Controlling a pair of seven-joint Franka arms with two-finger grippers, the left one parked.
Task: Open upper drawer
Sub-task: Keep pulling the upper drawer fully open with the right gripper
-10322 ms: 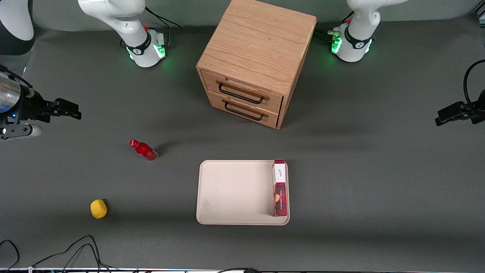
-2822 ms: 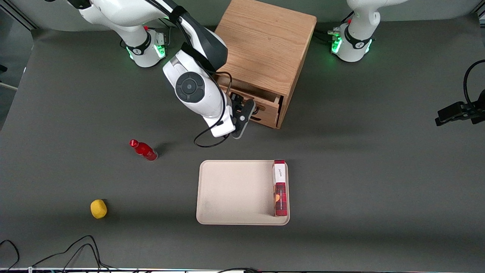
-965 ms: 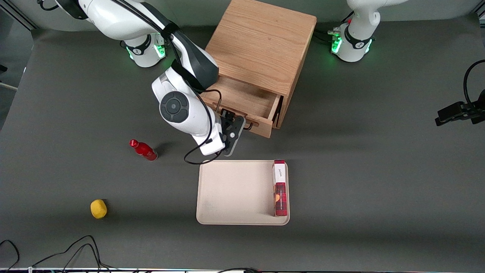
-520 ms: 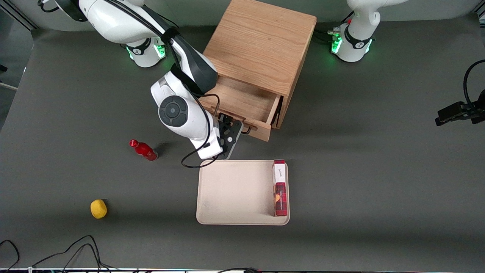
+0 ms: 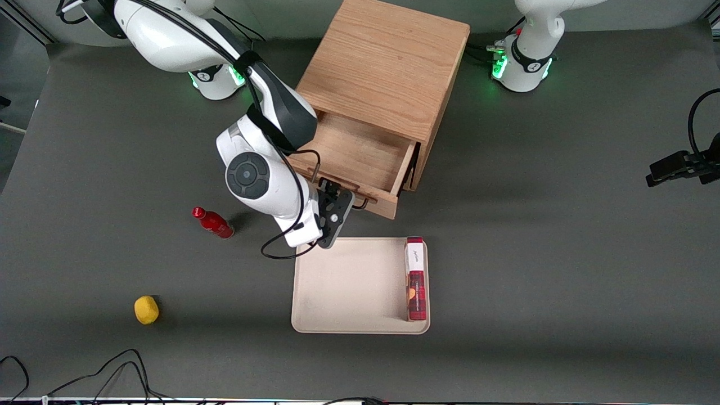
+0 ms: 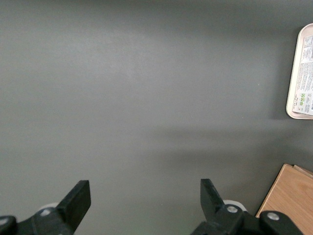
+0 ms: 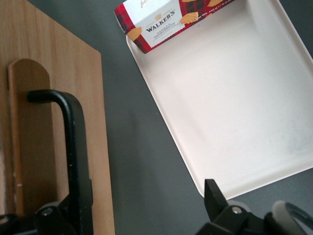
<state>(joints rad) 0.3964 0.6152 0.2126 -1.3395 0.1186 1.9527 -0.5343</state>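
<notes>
— Two fingers [image 7: 215,198] of the end effector [image 5: 340,198] are spread wide; the black handle [image 7: 73,147] lies between them, against one, hooked and not clamped.

— Where is the upper drawer [image 5: 360,154] found?

— It is drawn well out of the cabinet [image 5: 388,62], its plain interior exposed and its front panel near the tray [image 5: 315,315].

— How is the pull best finished?

— The pull is best kept slow and straight along the drawer's line, so that the handle is not slipped off the finger and the cabinet is not dragged across the tabletop [image 5: 562,253].
</notes>
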